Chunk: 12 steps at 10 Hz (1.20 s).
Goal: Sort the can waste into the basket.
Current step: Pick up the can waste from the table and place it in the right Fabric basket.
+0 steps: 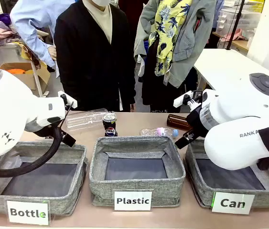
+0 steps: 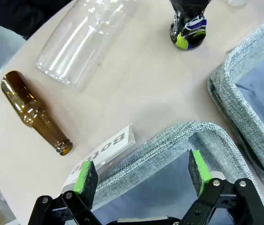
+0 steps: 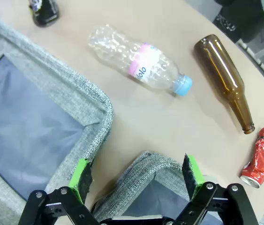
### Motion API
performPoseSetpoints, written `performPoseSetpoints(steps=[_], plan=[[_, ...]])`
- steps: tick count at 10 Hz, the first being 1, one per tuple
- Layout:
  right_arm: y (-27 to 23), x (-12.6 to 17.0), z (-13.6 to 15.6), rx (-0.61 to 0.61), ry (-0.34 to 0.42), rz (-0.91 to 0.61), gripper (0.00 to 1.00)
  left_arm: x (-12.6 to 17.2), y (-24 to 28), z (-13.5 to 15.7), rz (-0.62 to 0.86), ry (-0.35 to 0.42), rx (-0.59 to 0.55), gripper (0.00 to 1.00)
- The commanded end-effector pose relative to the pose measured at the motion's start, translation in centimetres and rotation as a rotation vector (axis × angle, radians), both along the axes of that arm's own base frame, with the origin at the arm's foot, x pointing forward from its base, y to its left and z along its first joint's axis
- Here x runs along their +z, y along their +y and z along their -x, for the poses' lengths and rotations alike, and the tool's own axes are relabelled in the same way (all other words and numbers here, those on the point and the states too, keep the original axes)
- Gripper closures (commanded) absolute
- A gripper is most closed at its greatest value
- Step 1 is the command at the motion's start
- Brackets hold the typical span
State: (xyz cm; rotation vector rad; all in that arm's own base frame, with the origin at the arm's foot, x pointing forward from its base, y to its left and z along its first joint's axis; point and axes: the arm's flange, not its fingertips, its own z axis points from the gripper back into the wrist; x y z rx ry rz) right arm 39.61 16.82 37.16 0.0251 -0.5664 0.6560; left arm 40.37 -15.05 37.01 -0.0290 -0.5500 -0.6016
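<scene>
Right gripper (image 3: 136, 172) spread (wrist view): crushed red can (image 3: 261, 157) by brown bottle (image 3: 223, 75).

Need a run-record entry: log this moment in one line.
left gripper: open, empty | right gripper: open, empty | black can: upright on table | red can: crushed, on table | basket: no can seen inside

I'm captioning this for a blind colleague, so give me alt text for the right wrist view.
The right tool hangs open above a grey fabric basket's rim. On the beige table beyond lie a crushed red metal can, a brown glass bottle and a clear plastic bottle.
</scene>
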Motion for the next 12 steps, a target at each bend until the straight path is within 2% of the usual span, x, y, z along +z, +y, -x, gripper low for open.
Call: performPoseSetpoints(steps=[1,10,11,12], plan=[[0.0,0.0,0.0,0.0,0.0,0.0,0.0,0.0,0.0,0.0,0.0,0.0,-0.001,0.0],[0.0,0.0,0.0,0.001,0.0,0.001,0.0,0.0,0.0,0.0,0.0,0.0,-0.001,0.0],[2.0,-1.2,-0.1,0.073,0.015,0.084,0.0,0.0,0.0,0.0,0.0,0.0,-0.001,0.0],[0.0,0.0,0.0,0.001,0.0,0.001,0.0,0.0,0.0,0.0,0.0,0.0,-0.001,0.0]])
